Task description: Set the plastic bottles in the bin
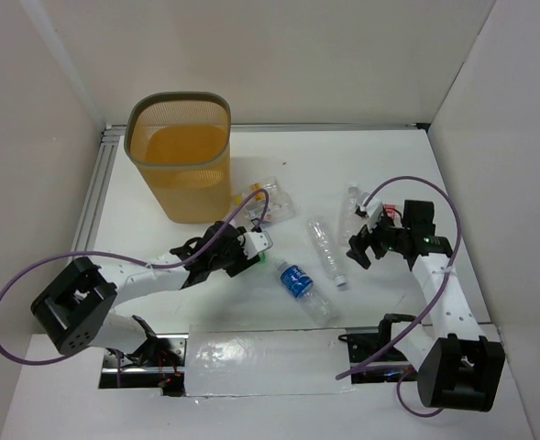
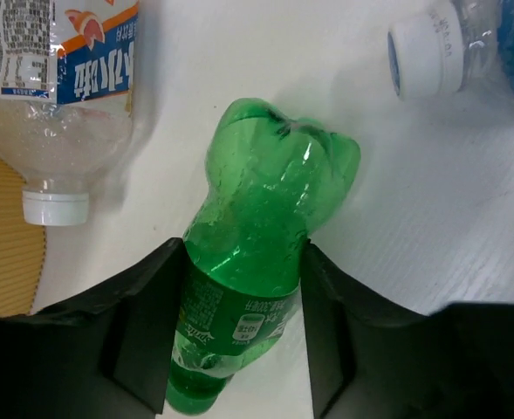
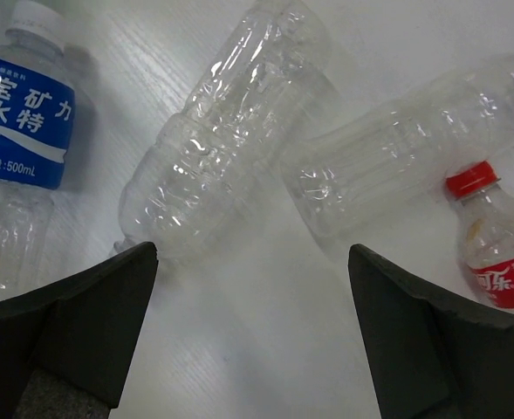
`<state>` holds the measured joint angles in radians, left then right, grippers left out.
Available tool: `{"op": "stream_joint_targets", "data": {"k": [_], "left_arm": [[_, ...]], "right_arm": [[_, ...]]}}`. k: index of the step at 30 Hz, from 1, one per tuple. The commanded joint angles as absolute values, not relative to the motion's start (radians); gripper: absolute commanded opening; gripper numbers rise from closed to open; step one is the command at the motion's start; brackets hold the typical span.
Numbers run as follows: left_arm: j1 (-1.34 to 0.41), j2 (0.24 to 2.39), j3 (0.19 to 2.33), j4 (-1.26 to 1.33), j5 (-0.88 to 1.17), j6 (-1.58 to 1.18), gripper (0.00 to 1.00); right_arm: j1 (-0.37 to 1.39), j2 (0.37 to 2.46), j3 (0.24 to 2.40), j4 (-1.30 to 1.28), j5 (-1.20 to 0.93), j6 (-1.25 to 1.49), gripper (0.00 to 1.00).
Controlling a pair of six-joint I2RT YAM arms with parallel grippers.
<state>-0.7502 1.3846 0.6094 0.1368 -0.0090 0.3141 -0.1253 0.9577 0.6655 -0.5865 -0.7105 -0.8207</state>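
The green bottle (image 2: pixel 270 201) lies on the white table, and my left gripper (image 2: pixel 243 288) is closing on its labelled middle, a finger against each side. From above, the left gripper (image 1: pixel 254 246) is just in front of the orange mesh bin (image 1: pixel 180 197), with only a bit of green bottle (image 1: pixel 263 259) showing. My right gripper (image 3: pixel 252 279) is open and empty, well above the table in front of a crushed clear bottle (image 3: pixel 230 131). Another clear bottle (image 3: pixel 414 148), a red-capped one (image 3: pixel 501 236) and the blue-labelled bottle (image 3: pixel 21 122) lie around it.
From above, the blue-labelled bottle (image 1: pixel 297 280) and a clear bottle (image 1: pixel 326 246) lie mid-table between the grippers, and the right gripper (image 1: pixel 359 249) is beside them. Crushed bottles (image 1: pixel 268 202) lie by the bin. A white-capped bottle (image 2: pixel 65 105) lies beside the bin wall (image 2: pixel 3 244).
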Motion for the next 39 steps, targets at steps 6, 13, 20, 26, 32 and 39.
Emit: {"op": "stream_joint_targets", "data": {"k": [6, 13, 20, 26, 32, 39], "left_arm": [[-0.773, 1.246, 0.597, 0.129, 0.061, 0.304, 0.28], [-0.822, 1.027, 0.762, 0.029, 0.071, 0.239, 0.28], [-0.831, 0.979, 0.991, 0.021, 0.006, 0.164, 0.30], [-0.792, 1.026, 1.160, 0.225, -0.210, 0.164, 0.32], [-0.617, 1.149, 1.281, 0.390, -0.279, 0.078, 0.31], [-0.396, 1.258, 1.358, 0.405, -0.322, -0.015, 0.34]], "right_arm": [[0.026, 1.087, 0.750, -0.515, -0.531, -0.585, 0.92], [0.126, 1.206, 0.882, -0.515, -0.437, -0.404, 0.93], [0.178, 1.327, 0.968, -0.479, -0.416, -0.285, 0.97], [0.291, 1.387, 0.959, -0.414, -0.319, -0.212, 0.97], [0.313, 1.411, 0.928, -0.382, -0.285, -0.189, 0.97], [0.333, 1.448, 0.897, -0.383, -0.255, -0.198, 0.97]]}}
